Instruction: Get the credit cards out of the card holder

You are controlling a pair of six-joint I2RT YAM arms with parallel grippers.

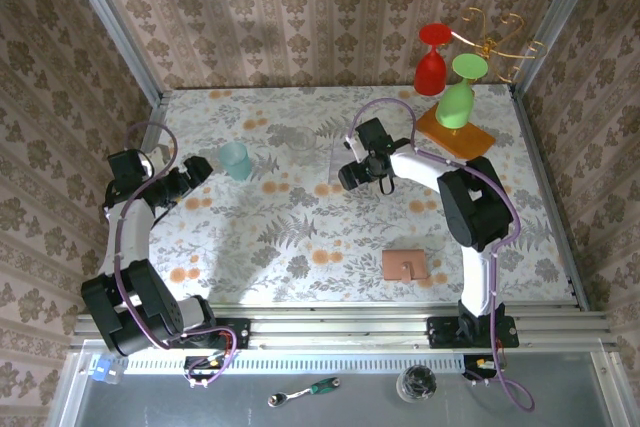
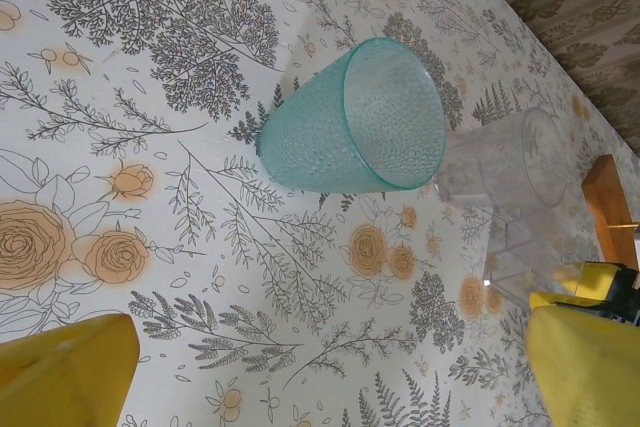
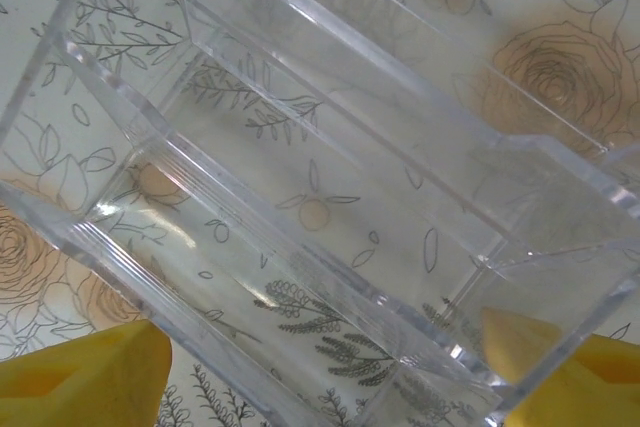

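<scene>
The card holder (image 1: 405, 265) lies flat on the flowered table near the front right, tan face up and folded shut. The credit cards are hidden. My right gripper (image 1: 352, 175) (image 3: 320, 347) hovers mid-table, well behind the card holder, with its jaws wide apart around the near corner of a clear acrylic box (image 3: 350, 147). One yellow finger (image 3: 85, 377) sits outside the box wall; the other (image 3: 520, 342) shows through the acrylic. My left gripper (image 1: 200, 169) (image 2: 330, 347) is open at the far left with bare tablecloth between its fingers, facing a teal cup (image 2: 350, 117).
The teal cup (image 1: 235, 160) stands left of centre, with a clear tumbler (image 2: 500, 162) and the acrylic box (image 2: 520, 247) beyond it. At the back right an orange wooden slab (image 1: 470, 142) carries a red goblet (image 1: 431, 62), a green goblet (image 1: 458, 99) and a gold rack (image 1: 500, 42).
</scene>
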